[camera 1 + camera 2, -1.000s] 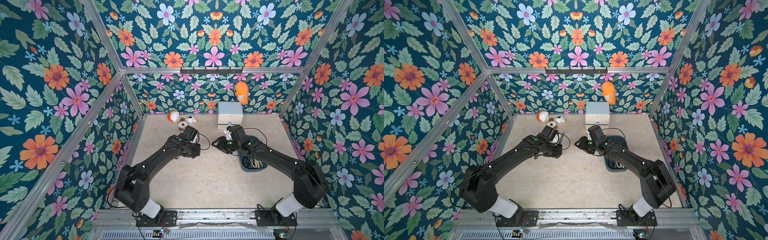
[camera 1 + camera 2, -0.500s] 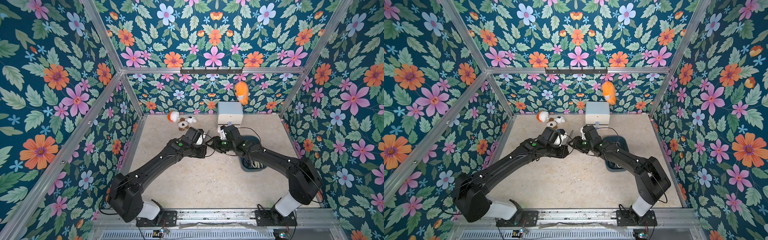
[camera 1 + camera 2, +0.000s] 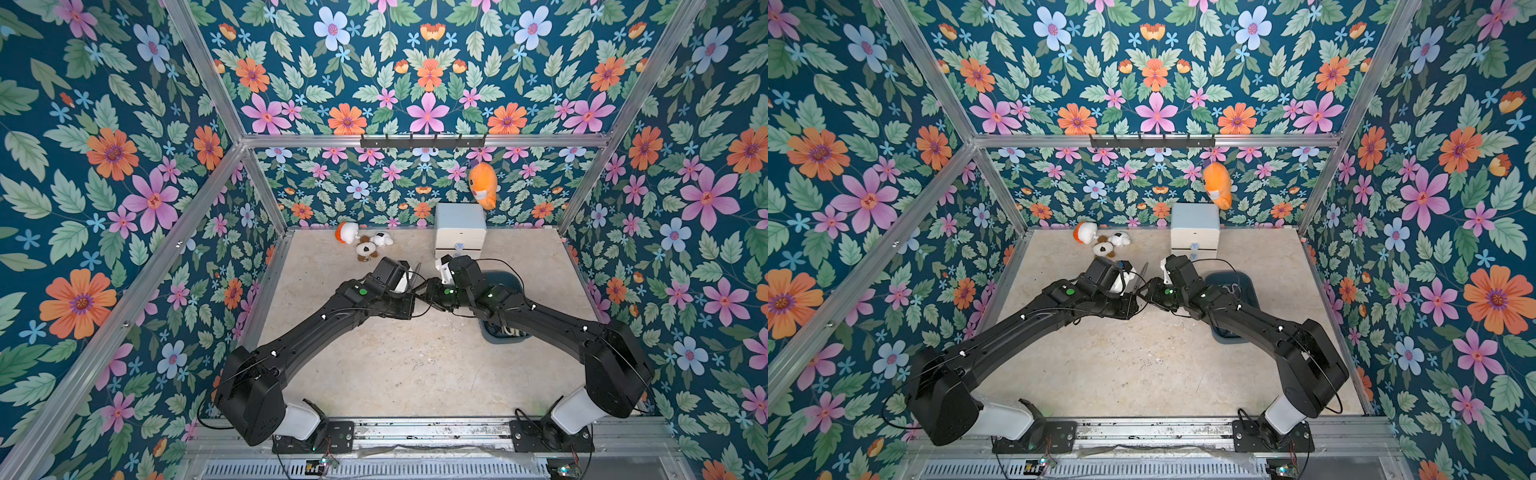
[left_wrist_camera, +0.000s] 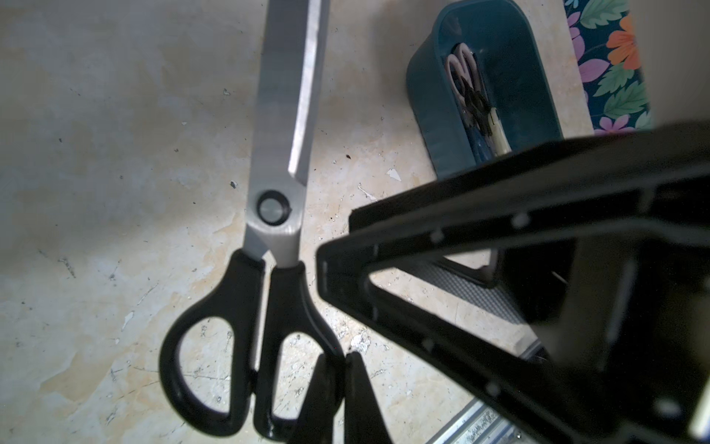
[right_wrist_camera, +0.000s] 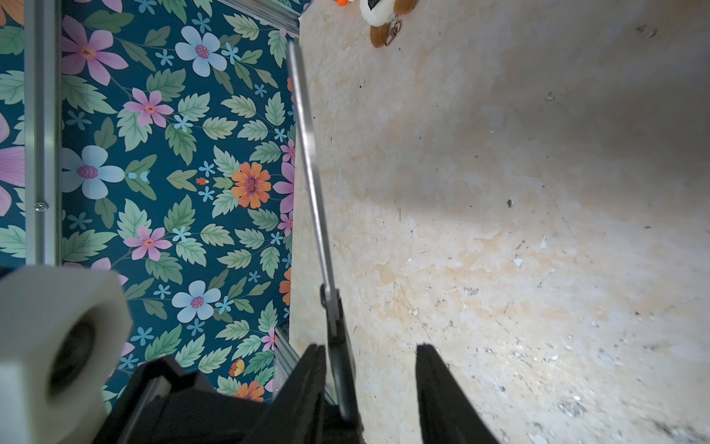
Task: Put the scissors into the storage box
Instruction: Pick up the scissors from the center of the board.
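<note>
Left pincer [image 4: 340, 373] clamped shut on handle of black-handled scissors [image 4: 276, 153], held above table [image 4: 96, 173]. Right pincer [image 5: 370, 357] part-open, just short of the same handle.

Carrying everything: beige mottled tabletop [image 3: 415, 365], showing scratches and flaked patches in both wrist views. Standing on it, right of centre in both top views: storage box [image 3: 496, 338]. Standing at upper centre of the surface: white two-drawer cabinet [image 3: 459, 226]. Lying close together at its upper left: three small plush toys [image 3: 365, 250].
</note>
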Robot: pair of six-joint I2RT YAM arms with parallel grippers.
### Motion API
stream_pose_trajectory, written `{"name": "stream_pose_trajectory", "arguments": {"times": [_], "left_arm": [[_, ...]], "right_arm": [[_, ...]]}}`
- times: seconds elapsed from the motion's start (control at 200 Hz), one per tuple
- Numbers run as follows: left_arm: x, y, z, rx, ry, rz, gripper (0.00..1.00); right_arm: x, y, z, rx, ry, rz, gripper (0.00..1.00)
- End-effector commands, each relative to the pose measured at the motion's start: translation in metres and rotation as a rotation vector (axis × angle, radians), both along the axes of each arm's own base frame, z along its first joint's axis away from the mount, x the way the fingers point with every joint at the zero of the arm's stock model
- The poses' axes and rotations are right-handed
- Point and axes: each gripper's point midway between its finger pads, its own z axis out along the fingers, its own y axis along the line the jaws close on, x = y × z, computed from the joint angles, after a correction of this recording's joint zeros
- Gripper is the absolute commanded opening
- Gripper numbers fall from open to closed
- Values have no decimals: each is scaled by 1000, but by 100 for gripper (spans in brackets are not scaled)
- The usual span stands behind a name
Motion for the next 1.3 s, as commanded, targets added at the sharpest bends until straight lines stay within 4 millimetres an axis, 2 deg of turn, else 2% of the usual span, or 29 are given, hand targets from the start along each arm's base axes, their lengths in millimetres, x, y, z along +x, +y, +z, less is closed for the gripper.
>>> {"name": "stream_pose_trajectory", "arguments": {"times": [0.0, 0.33, 0.395, 0.405, 0.415, 0.6, 0.88, 0.93, 1.04, 1.075, 1.155, 1.295], "left_arm": [[3, -5, 9, -37, -19, -5, 0], [-7, -18, 26, -116, -20, -63, 0], [-8, -16, 27, -120, -24, -56, 0], [-8, -16, 28, -121, -27, -56, 0], [-9, -16, 28, -121, -27, -55, 0], [-9, -9, 28, -114, -39, -19, 0], [-7, -5, 31, -114, -51, 9, 0], [-6, -4, 32, -114, -55, 12, 7], [-8, -4, 35, -122, -58, 14, 40], [-8, -3, 36, -124, -57, 15, 48], [-10, -1, 36, -119, -52, 17, 54], [-15, 2, 33, -113, -37, 17, 55]], "right_arm": [[2, 5, 11, 36, -31, 4, 41], [11, 27, 18, 77, -40, 26, 38], [11, 30, 24, 88, -48, 34, 35], [13, 31, 12, 72, -30, 33, 34], [13, 32, 10, 69, -26, 35, 33], [12, 38, 9, 76, -20, 49, 16], [10, 36, 6, 68, -15, 43, 7], [10, 34, 4, 59, -15, 38, 7], [10, 31, 3, 36, -22, 31, 5], [10, 29, 2, 27, -26, 28, 5], [11, 26, 0, -2, -37, 30, 4], [14, 17, -4, -71, -49, 27, 3]]}}
